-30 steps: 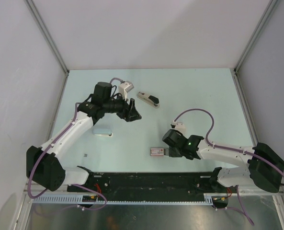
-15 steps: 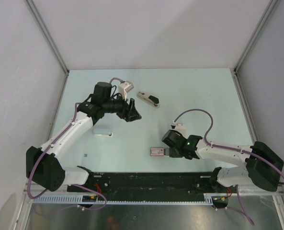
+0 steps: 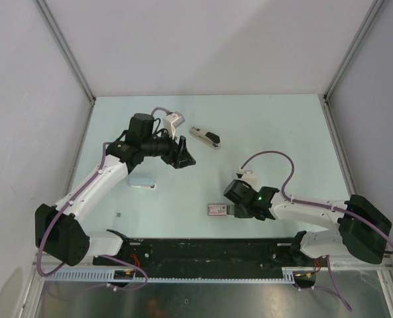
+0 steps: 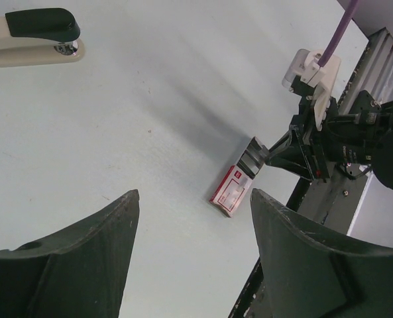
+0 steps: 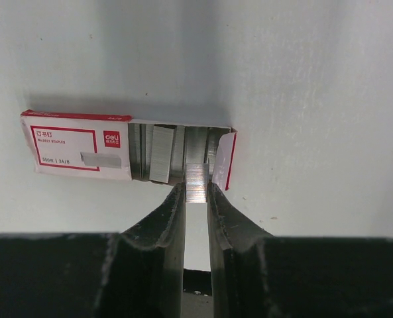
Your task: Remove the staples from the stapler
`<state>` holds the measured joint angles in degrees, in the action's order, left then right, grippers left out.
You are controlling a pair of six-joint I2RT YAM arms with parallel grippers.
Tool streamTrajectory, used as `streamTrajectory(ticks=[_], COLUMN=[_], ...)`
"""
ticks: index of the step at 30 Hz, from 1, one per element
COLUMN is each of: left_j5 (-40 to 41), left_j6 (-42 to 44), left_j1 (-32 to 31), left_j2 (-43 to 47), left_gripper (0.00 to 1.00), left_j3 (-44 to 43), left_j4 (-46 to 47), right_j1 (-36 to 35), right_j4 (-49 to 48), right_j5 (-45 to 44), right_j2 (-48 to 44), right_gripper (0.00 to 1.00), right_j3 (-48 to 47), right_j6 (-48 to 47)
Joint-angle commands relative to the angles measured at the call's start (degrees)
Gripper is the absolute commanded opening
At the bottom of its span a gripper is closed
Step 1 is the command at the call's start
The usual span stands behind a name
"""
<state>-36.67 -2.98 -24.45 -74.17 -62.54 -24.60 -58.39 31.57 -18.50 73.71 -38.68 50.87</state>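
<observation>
On the table's far middle, the stapler (image 3: pixel 205 137) lies slantwise just beyond the wide-open, empty left gripper (image 4: pixel 194 199), well apart from the right gripper (image 5: pixel 196 192), which pinches a staple strip (image 5: pixel 196 177) at the box (image 5: pixel 77 151).

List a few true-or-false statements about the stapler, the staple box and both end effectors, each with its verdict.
1. The left end effector grips the stapler. False: it is open and empty, and the stapler lies apart from it.
2. The right end effector pinches a staple strip. True.
3. The box is open. True.
4. The stapler touches the box. False: they lie well apart.
</observation>
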Motion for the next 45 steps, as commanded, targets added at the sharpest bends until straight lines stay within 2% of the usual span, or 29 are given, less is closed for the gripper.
streamTrajectory(ticks=[1,12,18,23,28,35,40,45], left_j5=[-2.01,-2.26,-2.46,-2.82,-2.83,-1.91,2.24,9.53], left_j6=[2.24,2.19,2.2,1.96,1.95,2.78,8.22,17.5], left_j1=[-0.43,-0.44,-0.43,-0.43,-0.43,-0.54,-2.33,-7.37], left_j2=[2.37,2.94,3.06,2.96,2.77,2.21,0.6,-0.99], left_gripper=[0.73,0.73,0.73,0.73,0.73,0.73,0.72,0.71], left_j3=[0.08,-0.11,-0.1,-0.27,-0.38,-0.23,0.19,2.52], left_j4=[0.31,-0.06,-0.21,-0.5,-0.69,-0.89,-1.16,-1.61], right_j1=[-0.21,0.21,0.52,0.68,0.68,2.32,6.14,8.59], right_j4=[0.43,0.33,0.27,0.14,0.6,2.9,3.37,-0.33], right_j5=[-1.84,-1.38,-0.91,-0.61,-0.92,-4.71,-3.43,0.93], right_j2=[0.57,1.54,2.02,2.14,0.93,-5.83,-6.71,-7.71], right_gripper=[0.19,0.21,0.3,0.33,0.34,0.3,0.27,0.25], right_j3=[-0.26,-0.41,-0.68,-0.7,-0.7,-0.61,0.19,3.31], right_j6=[1.21,0.94,0.81,0.83,1.04,0.75,-0.99,-1.17])
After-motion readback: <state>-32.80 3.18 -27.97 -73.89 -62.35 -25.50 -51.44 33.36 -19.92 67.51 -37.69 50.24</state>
